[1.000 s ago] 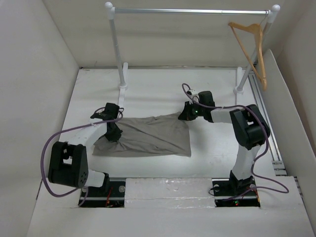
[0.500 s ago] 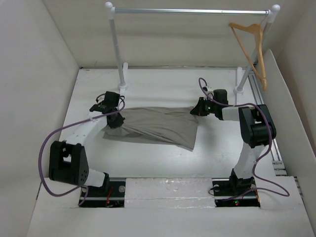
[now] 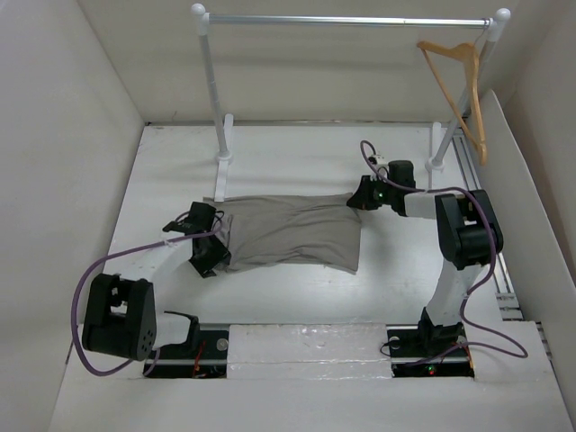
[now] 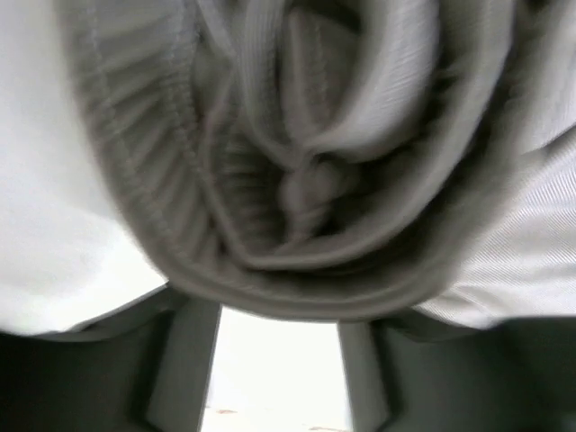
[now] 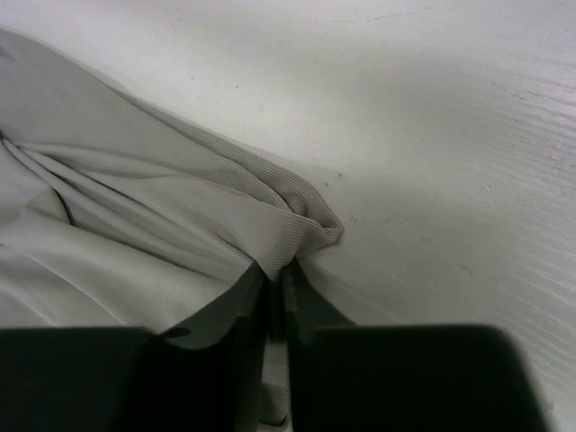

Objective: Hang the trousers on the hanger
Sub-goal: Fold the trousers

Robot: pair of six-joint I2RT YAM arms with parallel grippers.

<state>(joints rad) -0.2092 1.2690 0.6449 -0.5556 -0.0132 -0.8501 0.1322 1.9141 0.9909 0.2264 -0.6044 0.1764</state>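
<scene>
Trousers [image 3: 292, 232]: wrinkled, lying flat on the counter [image 3: 297, 157] between both tools.
Hanger [image 3: 459, 90]: hooked at the right end of the rail [image 3: 346, 20], well apart from the cloth.
Left tool [image 3: 209, 256]: at the near-left edge, tips buried in the bunched waistband; cannot tell whether it grips.
Right tool [image 5: 274, 279]: pressed together on a thin fold at the far-right corner.
Risk: the slim fold likely slips free when lifted; uneven holds would let the cloth sag and bunch.
</scene>
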